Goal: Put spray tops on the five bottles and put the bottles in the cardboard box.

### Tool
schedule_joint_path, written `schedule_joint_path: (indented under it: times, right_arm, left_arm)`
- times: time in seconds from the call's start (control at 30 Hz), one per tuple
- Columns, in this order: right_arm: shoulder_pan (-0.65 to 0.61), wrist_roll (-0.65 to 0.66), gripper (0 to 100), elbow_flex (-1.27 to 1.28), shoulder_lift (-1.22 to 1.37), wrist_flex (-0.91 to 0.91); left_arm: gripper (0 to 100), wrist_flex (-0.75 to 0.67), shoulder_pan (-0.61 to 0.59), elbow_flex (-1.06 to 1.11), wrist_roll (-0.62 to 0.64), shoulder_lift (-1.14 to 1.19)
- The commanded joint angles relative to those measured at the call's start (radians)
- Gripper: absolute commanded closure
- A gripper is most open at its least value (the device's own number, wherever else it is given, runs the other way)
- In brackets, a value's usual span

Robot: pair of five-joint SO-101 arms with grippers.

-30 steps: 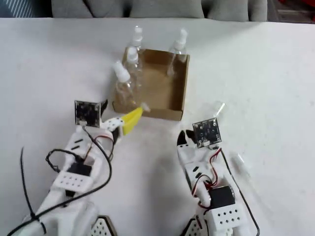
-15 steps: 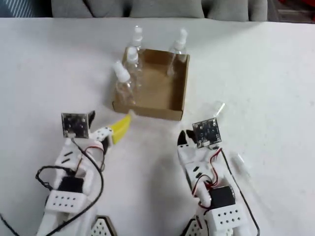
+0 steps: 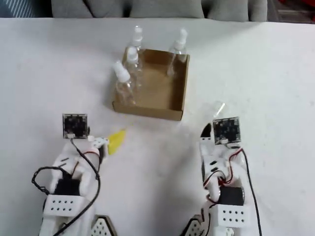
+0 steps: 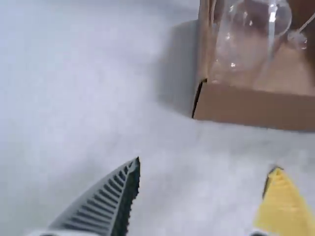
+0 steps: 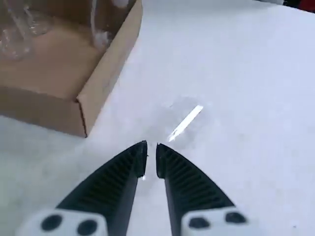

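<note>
No text, label, number or sign can be read on anything here

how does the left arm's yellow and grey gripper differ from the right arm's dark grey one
The left gripper stands wide open; the right gripper is shut, tips nearly touching. The left gripper has one yellow finger and one grey; the right gripper's fingers are both dark grey. Both hold nothing, near the brown cardboard box.

The high view looks down over the table (image 3: pixel 266 73); both low, close wrist views share the cardboard box (image 3: pixel 147 110).
</note>
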Motion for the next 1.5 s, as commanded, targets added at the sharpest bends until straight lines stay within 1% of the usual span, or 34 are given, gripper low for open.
schedule_joint_path:
  times: [0.0, 0.1, 0.2, 0.27, 0.33, 0.53, 0.57, 0.67, 0.9, 1.03, 1.23, 1.33, 1.47]
  right_arm:
    - [0.039, 0.014, 98.3, -0.103, 0.027, 0.028]
    - [0.041, 0.012, 98.3, -0.265, 0.124, 0.105]
    - [0.042, 0.011, 98.3, -0.453, 0.292, 0.147]
    - [0.044, 0.009, 98.3, -0.571, 0.424, 0.174]
    - [0.044, 0.008, 98.3, -0.672, 0.555, 0.196]
    - [0.045, 0.005, 98.2, -0.902, 0.895, 0.197]
    - [0.045, 0.005, 98.2, -0.937, 0.946, 0.197]
    - [0.058, 0.005, 98.2, -1.051, 1.104, 0.197]
    - [0.122, 0.005, 98.2, -1.346, 1.538, 0.202]
    - [0.136, 0.005, 98.2, -1.441, 1.758, 0.208]
    - [0.131, 0.005, 98.2, -1.452, 1.894, 0.275]
    - [0.131, 0.008, 98.2, -1.452, 1.906, 0.360]
    - [0.131, 0.012, 98.2, -1.452, 1.871, 0.522]
  left_arm:
    - [62, 0.091, -0.022, 0.002, -0.110, -0.019]
    - [62, 0.126, -0.022, 0.002, -0.132, -0.019]
    - [63, 0.137, -0.022, 0.002, -0.140, -0.019]
    - [66, 0.157, -0.022, 0.002, -0.158, -0.019]
    - [72, 0.160, -0.022, 0.002, -0.186, -0.022]
    - [96, 0.155, -0.019, 0.002, -0.264, -0.022]
    - [99, 0.155, -0.019, 0.002, -0.278, -0.022]
    - [96, 0.158, -0.022, 0.002, -0.284, -0.022]
    - [96, 0.160, -0.022, 0.002, -0.285, -0.022]
    - [96, 0.160, -0.022, 0.002, -0.285, -0.022]
    - [96, 0.160, -0.022, 0.002, -0.285, -0.022]
    - [96, 0.160, -0.022, 0.002, -0.285, -0.022]
    - [96, 0.160, -0.022, 0.002, -0.285, -0.022]
